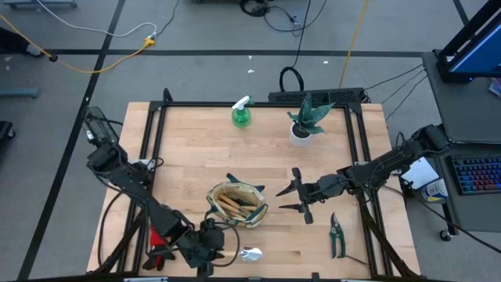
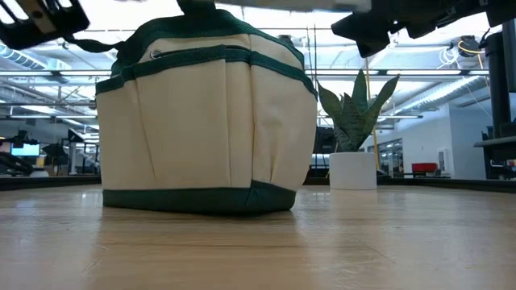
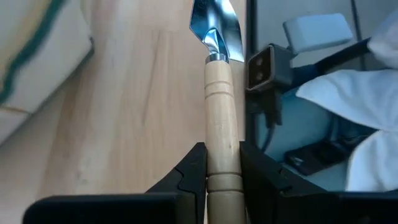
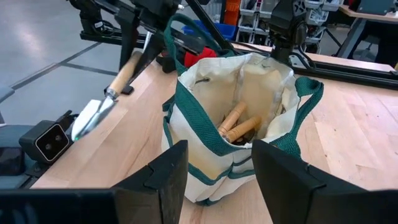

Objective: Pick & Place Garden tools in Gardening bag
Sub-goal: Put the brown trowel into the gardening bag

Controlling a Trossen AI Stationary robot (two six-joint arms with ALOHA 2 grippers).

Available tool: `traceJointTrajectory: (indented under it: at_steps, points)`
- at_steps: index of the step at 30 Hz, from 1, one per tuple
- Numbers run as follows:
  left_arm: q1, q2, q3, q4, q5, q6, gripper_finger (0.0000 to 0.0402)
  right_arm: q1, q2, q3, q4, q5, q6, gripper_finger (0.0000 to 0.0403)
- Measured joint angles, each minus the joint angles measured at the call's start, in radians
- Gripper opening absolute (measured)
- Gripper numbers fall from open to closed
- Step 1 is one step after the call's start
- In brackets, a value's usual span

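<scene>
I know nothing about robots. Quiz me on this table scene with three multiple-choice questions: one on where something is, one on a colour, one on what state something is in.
1. Where do the pruning shears lie?
A. inside the gardening bag
B. on the table, on the right arm's side of the gardening bag
C. beside the spray bottle

2. What colour is the trim of the gardening bag?
A. dark green
B. red
C. blue

3. What is the left gripper doing?
A. hanging open with nothing in it
B. gripping the gardening bag's handle
C. shut on the trowel's wooden handle

Answers:
1 B: the high view shows them on bare wood near the table's right front corner.
2 A: the right wrist view shows green bands on beige cloth.
3 C: the left wrist view shows both fingers clamping the trowel.
</scene>
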Motion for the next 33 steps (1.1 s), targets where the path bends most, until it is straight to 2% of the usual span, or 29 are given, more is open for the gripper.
traceJointTrajectory:
  at_steps: [5, 20, 27, 33]
  points:
    - [-0.018, 0.0, 0.0, 0.005, 0.055, -0.117, 0.0073, 0.0, 0.0, 0.0, 0.0, 0.0, 0.001, 0.0171]
    - [-0.095, 0.0, 0.0, -0.047, 0.052, -0.297, 0.0073, 0.0, 0.0, 0.0, 0.0, 0.0, 0.0, 0.0171]
    - [-0.1, 0.0, 0.006, -0.047, 0.018, -0.222, 0.0073, 0.0, 0.0, 0.0, 0.0, 0.0, 0.0, 0.0171]
    - [-0.099, 0.0, 0.092, -0.079, -0.038, -0.101, 0.0073, 0.0, 0.0, 0.0, 0.007, 0.0, -0.011, 0.0171]
